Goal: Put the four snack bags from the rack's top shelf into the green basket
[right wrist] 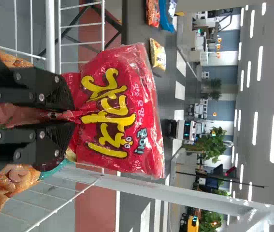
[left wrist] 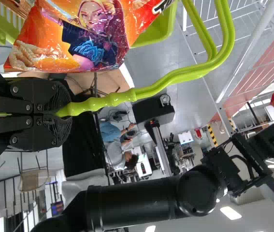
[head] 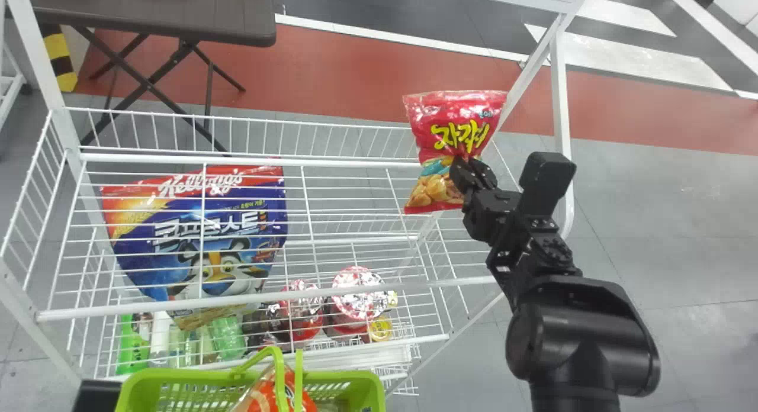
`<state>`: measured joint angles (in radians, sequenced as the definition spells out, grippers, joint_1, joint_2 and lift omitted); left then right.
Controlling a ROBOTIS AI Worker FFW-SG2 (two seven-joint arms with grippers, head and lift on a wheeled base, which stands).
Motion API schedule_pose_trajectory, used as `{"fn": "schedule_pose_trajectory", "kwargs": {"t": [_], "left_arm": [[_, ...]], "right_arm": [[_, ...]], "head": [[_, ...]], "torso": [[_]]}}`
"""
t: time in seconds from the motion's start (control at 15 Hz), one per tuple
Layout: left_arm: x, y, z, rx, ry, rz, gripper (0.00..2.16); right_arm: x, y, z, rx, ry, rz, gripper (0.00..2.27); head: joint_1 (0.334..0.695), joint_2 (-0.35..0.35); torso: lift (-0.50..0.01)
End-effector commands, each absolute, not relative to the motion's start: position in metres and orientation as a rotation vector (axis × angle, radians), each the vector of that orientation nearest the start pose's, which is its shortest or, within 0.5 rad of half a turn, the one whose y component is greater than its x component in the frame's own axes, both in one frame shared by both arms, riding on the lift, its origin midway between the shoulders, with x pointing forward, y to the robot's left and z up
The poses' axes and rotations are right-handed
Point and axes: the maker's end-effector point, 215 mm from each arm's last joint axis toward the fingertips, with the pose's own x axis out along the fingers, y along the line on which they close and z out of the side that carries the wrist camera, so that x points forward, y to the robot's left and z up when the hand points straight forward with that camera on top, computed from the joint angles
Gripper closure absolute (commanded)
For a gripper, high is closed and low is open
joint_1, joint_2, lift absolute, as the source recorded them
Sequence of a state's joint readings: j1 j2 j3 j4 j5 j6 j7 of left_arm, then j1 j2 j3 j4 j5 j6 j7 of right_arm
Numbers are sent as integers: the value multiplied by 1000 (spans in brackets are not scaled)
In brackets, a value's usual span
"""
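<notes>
At the right end of the rack's top shelf (head: 343, 163), my right gripper (head: 465, 172) is pinched on a red snack bag (head: 459, 128), which hangs upright above the wires. The right wrist view has the right gripper (right wrist: 62, 113) shut on the middle of the red bag (right wrist: 112, 116). The green basket (head: 195, 379) stands at the bottom of the head view, an orange snack bag (head: 269, 394) inside it. In the left wrist view my left gripper (left wrist: 59, 108) is shut on the green basket's handle (left wrist: 161, 87), beside the orange bag (left wrist: 88, 34).
A large blue cereal bag (head: 201, 240) is seen through the wires at the rack's left. Round red containers (head: 355, 293) and green items (head: 225, 338) are lower down. White posts (head: 561, 104) frame the rack; a dark table (head: 154, 15) stands behind.
</notes>
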<state>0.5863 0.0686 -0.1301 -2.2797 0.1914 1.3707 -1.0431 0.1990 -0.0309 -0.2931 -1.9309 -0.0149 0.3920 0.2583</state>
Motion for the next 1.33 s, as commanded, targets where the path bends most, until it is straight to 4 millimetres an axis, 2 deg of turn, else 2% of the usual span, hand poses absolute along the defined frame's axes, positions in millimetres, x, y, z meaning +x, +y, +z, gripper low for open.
{"fn": "schedule_pose_trajectory", "kwargs": {"t": [0.0, 0.13, 0.27, 0.4, 0.53, 0.67, 0.8, 0.87, 1.07, 1.27], "left_arm": [[150, -21, -428, -739, 1122, -1163, 2125], [154, -19, -428, -735, 1116, -1161, 2125], [158, -15, -427, -739, 1108, -1152, 2125], [164, -7, -424, -759, 1093, -1137, 2125], [166, 1, -421, -806, 1084, -1116, 2125], [170, 4, -418, -817, 1071, -1107, 2125], [172, 6, -415, -852, 1053, -1094, 2125], [173, 6, -414, -852, 1049, -1093, 2125], [174, 5, -410, -849, 1040, -1101, 2125], [172, 4, -408, -850, 1038, -1102, 2125]], "right_arm": [[492, -332, -340, 30, 195, 23, 2192], [466, -310, -325, 75, 205, 83, 2192], [434, -293, -325, 107, 247, 137, 2192], [397, -277, -340, 156, 339, 188, 2192], [365, -264, -369, 255, 496, 244, 2192], [332, -259, -386, 300, 607, 300, 2192], [304, -244, -400, 347, 711, 357, 2192], [283, -237, -410, 394, 775, 380, 2192], [252, -222, -437, 463, 882, 415, 2192], [221, -189, -472, 512, 1001, 486, 2192]], "head": [[695, -350], [695, -350], [695, -350], [695, -350], [695, -350], [695, -350], [695, -350], [695, -350], [695, -350], [695, -350]], "torso": [[0], [0], [0], [0], [0], [0], [0], [0], [0], [0]]}}
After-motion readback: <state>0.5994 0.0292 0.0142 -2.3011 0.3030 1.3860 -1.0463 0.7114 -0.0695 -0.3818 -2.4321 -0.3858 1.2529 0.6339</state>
